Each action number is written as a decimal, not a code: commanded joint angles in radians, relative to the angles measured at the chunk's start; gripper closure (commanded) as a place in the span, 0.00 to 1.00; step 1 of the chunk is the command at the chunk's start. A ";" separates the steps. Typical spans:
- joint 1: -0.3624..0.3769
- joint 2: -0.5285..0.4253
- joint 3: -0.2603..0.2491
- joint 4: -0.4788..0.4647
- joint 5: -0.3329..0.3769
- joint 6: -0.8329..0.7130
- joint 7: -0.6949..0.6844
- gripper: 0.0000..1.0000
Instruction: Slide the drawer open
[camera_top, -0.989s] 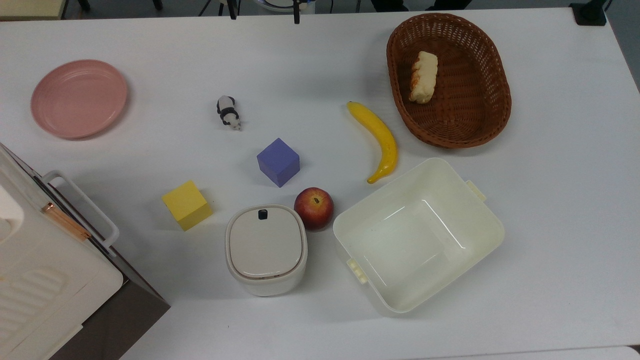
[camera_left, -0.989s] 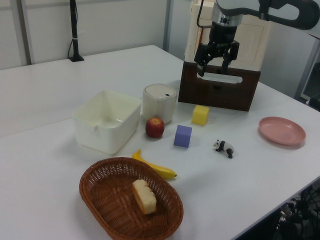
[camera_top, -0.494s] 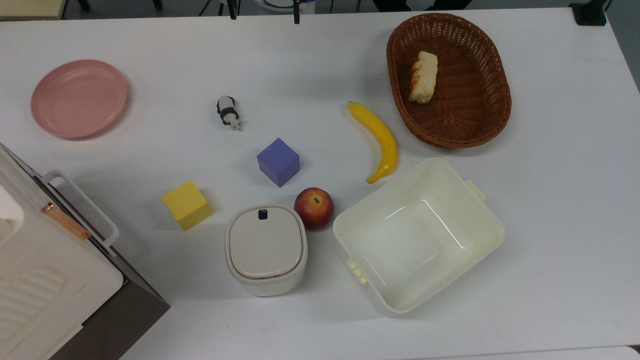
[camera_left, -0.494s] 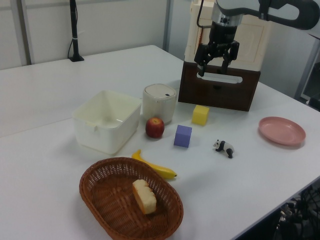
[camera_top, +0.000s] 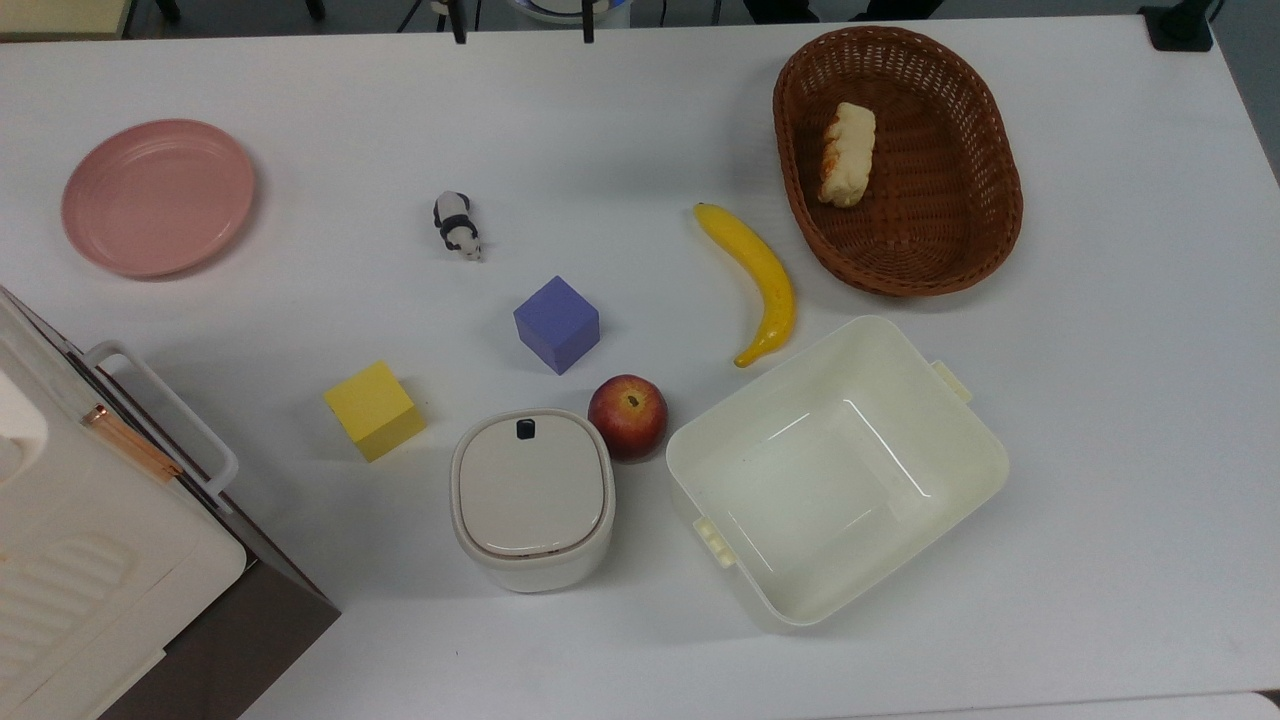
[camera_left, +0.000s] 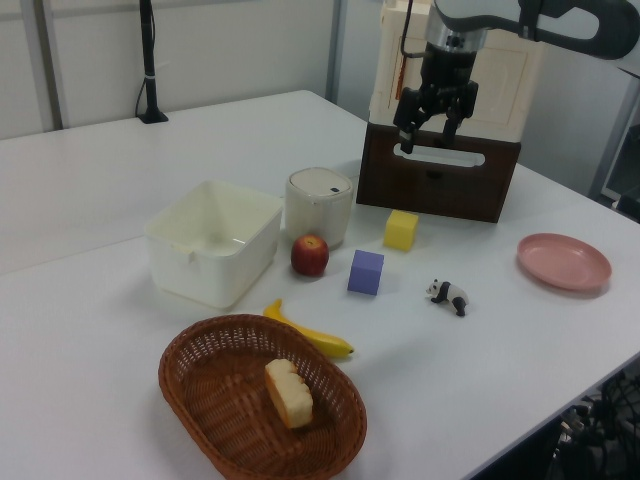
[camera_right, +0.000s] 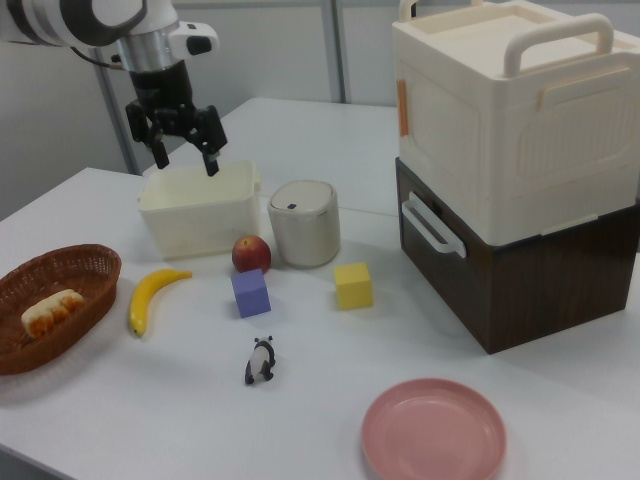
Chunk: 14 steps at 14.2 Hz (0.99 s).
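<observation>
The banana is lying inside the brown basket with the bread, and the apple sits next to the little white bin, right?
Not quite. In the top view the banana lies on the table, outside the brown basket. Only the bread is in the basket. The apple does sit next to the little white bin.

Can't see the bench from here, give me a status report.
Gripper open, empty, in the air. Drawer shut, handle untouched. Yellow cube sits before it.

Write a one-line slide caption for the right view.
Open pincer hangs above the table, apart from the closed drawer with its white handle, cream box stacked on top.
</observation>
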 joint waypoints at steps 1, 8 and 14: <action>-0.045 -0.010 -0.011 -0.016 0.008 0.052 -0.298 0.00; -0.130 0.149 -0.011 -0.010 -0.124 0.296 -0.587 0.00; -0.216 0.327 -0.011 0.084 -0.175 0.428 -0.640 0.00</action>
